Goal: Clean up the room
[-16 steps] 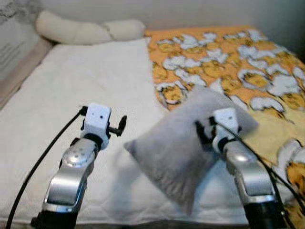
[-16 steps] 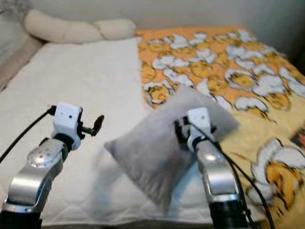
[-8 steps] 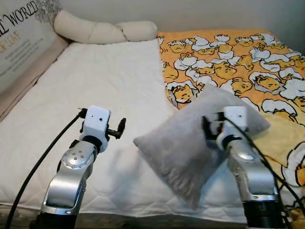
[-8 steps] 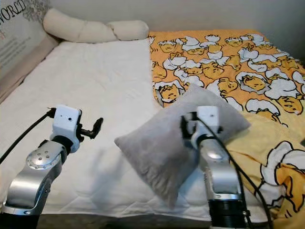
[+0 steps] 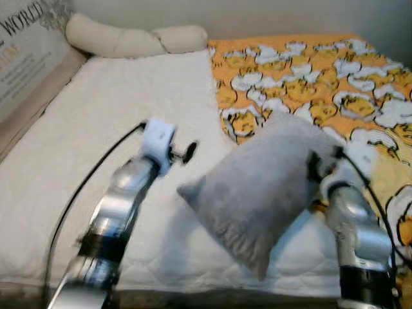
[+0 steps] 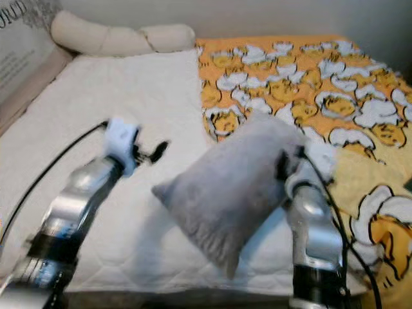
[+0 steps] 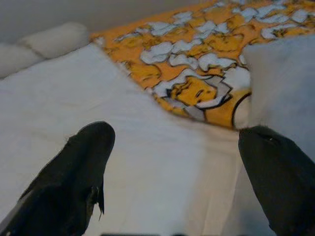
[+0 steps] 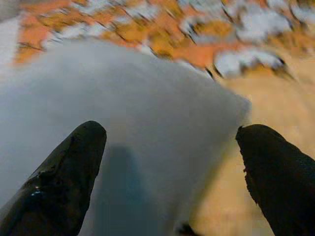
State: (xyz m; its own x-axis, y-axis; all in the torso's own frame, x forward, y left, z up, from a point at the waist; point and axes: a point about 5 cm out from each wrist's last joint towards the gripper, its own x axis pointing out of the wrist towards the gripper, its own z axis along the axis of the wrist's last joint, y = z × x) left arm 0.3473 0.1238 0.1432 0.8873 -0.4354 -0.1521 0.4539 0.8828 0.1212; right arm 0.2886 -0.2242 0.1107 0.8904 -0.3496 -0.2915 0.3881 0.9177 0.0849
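Note:
A grey pillow (image 5: 257, 187) lies tilted on the bed, half on the white sheet (image 5: 96, 116) and half on the orange cartoon-print blanket (image 5: 309, 71). My right gripper (image 5: 314, 168) is by the pillow's right side. In the right wrist view the right gripper (image 8: 172, 132) is open, its fingers spread wide with the pillow (image 8: 147, 128) between and ahead of them. My left gripper (image 5: 188, 152) is stretched out over the sheet just left of the pillow's upper left edge. It is open (image 7: 177, 132) and holds nothing; the pillow's edge (image 7: 280, 73) shows beside one finger.
A long cream bolster (image 5: 129, 40) lies along the head of the bed by the wall. A board with printed words (image 5: 26, 51) runs along the bed's left side. The bed's front edge (image 5: 193, 293) is close below my arms.
My left arm has reached forward and to the right, toward the pillow. My right gripper has shifted to the pillow's right side, and the pillow lies as it did before. The camera has also moved slightly.

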